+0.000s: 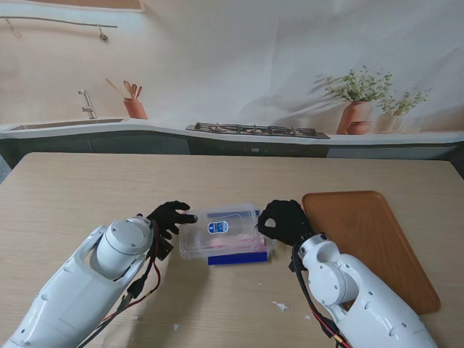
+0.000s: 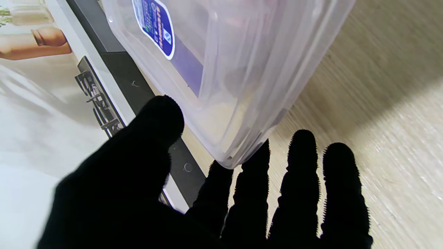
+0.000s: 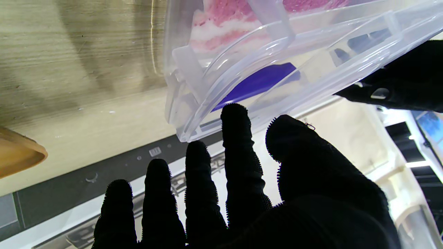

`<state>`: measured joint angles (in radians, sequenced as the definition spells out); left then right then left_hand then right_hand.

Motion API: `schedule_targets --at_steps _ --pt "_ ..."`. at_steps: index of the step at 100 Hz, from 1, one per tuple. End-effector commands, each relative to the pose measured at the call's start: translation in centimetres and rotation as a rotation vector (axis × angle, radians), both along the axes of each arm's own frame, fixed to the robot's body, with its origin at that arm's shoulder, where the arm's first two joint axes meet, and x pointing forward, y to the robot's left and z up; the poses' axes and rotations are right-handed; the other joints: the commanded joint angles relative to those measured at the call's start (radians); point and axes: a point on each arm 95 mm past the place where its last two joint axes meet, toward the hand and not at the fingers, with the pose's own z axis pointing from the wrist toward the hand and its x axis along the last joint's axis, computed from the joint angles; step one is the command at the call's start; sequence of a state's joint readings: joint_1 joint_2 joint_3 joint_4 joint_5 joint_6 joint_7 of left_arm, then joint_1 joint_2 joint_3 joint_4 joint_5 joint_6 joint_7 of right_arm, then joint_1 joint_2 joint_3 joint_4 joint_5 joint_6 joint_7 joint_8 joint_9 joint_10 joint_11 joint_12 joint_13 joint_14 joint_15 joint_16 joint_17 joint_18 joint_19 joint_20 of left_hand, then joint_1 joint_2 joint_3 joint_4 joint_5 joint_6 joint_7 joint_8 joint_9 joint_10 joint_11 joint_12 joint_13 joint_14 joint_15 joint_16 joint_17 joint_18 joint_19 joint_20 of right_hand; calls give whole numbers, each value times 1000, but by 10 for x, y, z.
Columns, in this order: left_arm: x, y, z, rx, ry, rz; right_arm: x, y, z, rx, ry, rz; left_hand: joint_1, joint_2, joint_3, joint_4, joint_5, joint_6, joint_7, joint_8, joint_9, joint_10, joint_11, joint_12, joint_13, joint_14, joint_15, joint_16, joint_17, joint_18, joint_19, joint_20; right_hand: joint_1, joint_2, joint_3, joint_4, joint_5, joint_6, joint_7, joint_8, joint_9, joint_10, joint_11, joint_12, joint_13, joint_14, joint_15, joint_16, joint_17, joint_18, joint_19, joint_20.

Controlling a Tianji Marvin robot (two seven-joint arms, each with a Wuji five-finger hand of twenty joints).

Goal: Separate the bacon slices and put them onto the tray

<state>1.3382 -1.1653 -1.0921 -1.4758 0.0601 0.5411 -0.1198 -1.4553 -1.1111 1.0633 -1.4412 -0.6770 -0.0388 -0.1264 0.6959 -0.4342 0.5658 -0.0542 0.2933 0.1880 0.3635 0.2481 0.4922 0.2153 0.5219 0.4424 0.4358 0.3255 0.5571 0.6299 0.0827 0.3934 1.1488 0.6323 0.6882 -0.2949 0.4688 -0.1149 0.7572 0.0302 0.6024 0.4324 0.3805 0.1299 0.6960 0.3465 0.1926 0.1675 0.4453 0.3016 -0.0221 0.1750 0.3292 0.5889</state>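
Stand view: container [image 1: 227, 233] between both hands, tray [image 1: 370, 239] just right.

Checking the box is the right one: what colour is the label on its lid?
Blue with white print and a white edge, on the label; clearest in the left wrist view.

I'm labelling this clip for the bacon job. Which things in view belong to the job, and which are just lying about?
Belongs to the job:
- clear plastic container with the bacon slices inside
- wooden tray on the right
- left hand and right hand, one at each end of the container

Just lying about:
- white scraps on the table
- potted plants, stove, sink tap
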Motion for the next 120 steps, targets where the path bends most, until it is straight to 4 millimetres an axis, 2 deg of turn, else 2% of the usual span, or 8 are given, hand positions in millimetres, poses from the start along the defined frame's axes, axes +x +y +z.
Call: schedule_targets --at_steps 1,22,38,63,69,79,91,120 --pt "1 -6 3 0 14 -21 -2 5 -2 2 19 9 -42 -36 -4 12 13 40 10 7 1 -41 39 6 -2 -7 25 5 -15 -17 -5 -1 9 34 -32 -2 7 -46 -11 -14 9 3 -25 -6 10 -12 -16 -13 -21 -18 -24 19" --pt "5 -6 3 47 26 -21 -2 6 -4 -1 26 10 -83 -48 -27 6 90 92 138 75 63 -19 103 69 47 13 120 70 1 -7 28 22 10 36 -36 -1 1 -50 -10 -16 7 0 -27 -6 9 -15 -17 -13 -21 -18 -25 20" --pt "6 -9 1 25 40 -10 -2 7 -5 1 35 8 -54 -67 2 9 134 84 203 108 115 -21 123 91 77 17 140 79 14 4 30 20 11 37 -39 -1 1 -48 -9 -17 6 1 -26 -6 10 -15 -16 -13 -22 -19 -25 20" --pt "6 -13 1 12 51 -1 -1 7 -6 1 36 8 -2 -127 147 -2 236 42 297 159 239 -61 190 164 169 3 231 119 56 19 61 26 11 38 -43 1 1 -49 -9 -19 7 2 -27 -6 9 -16 -17 -13 -21 -18 -25 21" --pt "6 -13 2 10 64 1 -1 7 -6 2 38 8 23 -136 180 2 259 36 324 173 256 -70 211 187 176 2 247 129 61 17 64 27 11 39 -43 1 1 -51 -9 -19 6 1 -27 -6 10 -15 -16 -13 -21 -18 -25 21" --pt "6 -13 1 17 77 -9 -1 8 -7 5 42 7 126 -182 162 -51 293 12 379 211 334 -91 176 366 200 -9 271 139 76 17 70 33 11 38 -44 1 1 -51 -9 -19 7 2 -27 -6 10 -15 -17 -13 -21 -18 -25 21" --pt "5 -13 1 12 84 2 -1 8 -7 10 36 12 222 -204 120 -47 339 -30 478 204 452 -106 115 506 232 -12 297 145 91 22 81 41 11 39 -45 2 -1 -50 -10 -19 8 1 -26 -5 12 -16 -16 -13 -20 -18 -25 21" --pt "3 -8 2 -42 90 61 2 7 -8 33 12 25 275 -174 146 -51 437 -70 576 235 538 -108 157 542 294 7 314 141 122 57 81 43 4 42 -42 4 -12 -49 -20 -21 10 2 -23 -4 18 -15 -12 -10 -10 -15 -23 21"
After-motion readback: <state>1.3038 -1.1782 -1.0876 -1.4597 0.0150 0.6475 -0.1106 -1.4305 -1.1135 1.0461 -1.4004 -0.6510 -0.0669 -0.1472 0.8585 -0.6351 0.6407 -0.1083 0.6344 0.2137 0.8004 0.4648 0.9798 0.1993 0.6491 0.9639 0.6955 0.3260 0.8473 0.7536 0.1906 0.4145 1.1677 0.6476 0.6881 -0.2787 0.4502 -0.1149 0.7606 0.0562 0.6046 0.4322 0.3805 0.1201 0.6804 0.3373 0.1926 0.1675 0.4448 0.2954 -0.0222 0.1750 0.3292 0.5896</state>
